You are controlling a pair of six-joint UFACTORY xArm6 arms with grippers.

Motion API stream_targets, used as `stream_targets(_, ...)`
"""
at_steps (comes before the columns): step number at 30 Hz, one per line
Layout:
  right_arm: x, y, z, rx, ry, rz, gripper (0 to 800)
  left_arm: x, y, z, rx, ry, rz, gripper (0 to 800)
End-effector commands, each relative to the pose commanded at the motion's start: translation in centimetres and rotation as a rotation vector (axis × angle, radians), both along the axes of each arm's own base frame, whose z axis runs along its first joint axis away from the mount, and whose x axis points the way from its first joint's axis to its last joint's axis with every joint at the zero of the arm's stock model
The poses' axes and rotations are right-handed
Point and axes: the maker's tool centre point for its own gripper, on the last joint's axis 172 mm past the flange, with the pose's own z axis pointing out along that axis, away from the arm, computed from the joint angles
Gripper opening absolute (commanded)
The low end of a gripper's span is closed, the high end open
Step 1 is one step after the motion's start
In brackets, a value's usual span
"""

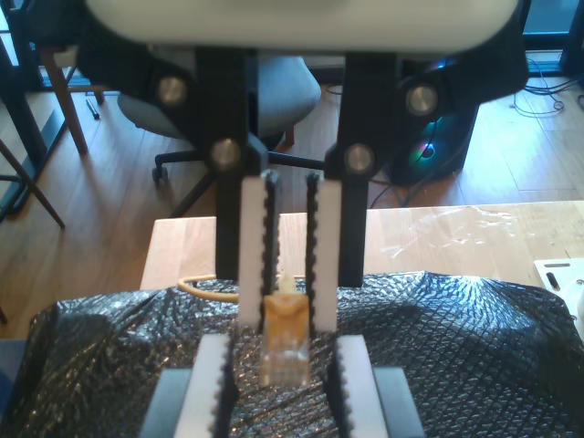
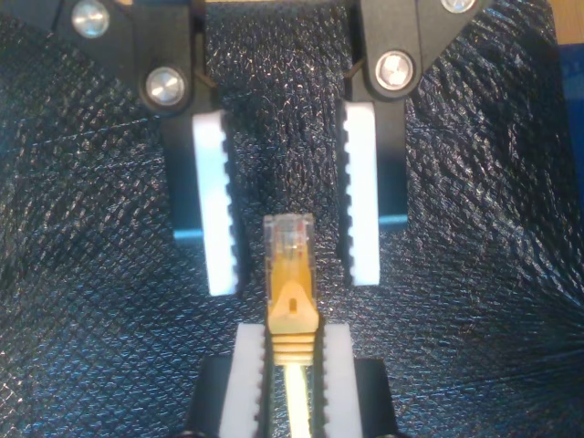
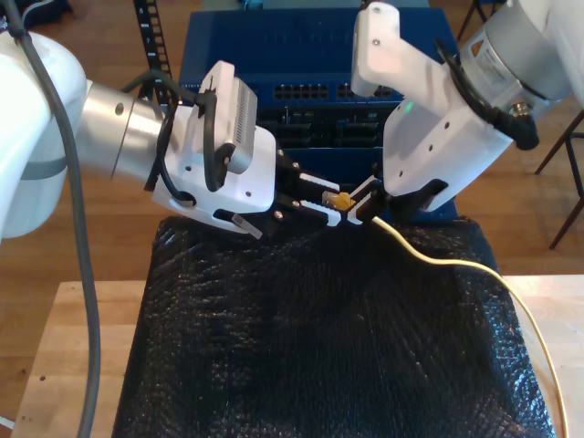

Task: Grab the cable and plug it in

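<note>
My first gripper (image 1: 285,319) has its jaws drawn narrow, clamped on the amber boot of the cable (image 3: 456,265) just behind the clear plug (image 2: 289,237); my second gripper (image 2: 292,278) faces it with jaws wide, a pad on either side of the plug's tip and a gap on both sides; in the exterior view the two grippers meet above the far edge of the black bubble wrap (image 3: 319,347), in front of the blue network switch (image 3: 310,55); the cable trails away toward the exterior view's right, cut off at the frame edge; the switch's ports are too small to tell apart.
</note>
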Motion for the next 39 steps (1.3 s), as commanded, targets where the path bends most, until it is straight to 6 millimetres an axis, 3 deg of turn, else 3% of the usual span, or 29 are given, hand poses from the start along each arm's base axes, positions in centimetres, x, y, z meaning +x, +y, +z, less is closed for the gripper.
stream_targets(29,-0.08,0.08,0.10,0.004,0.001,0.000,6,0.15,-0.14,0.60,-0.019,-0.005,0.009,243)
stream_targets(39,-0.09,0.08,-0.04,0.003,0.004,0.000,6,0.12,-0.14,0.71,-0.019,-0.008,0.009,205)
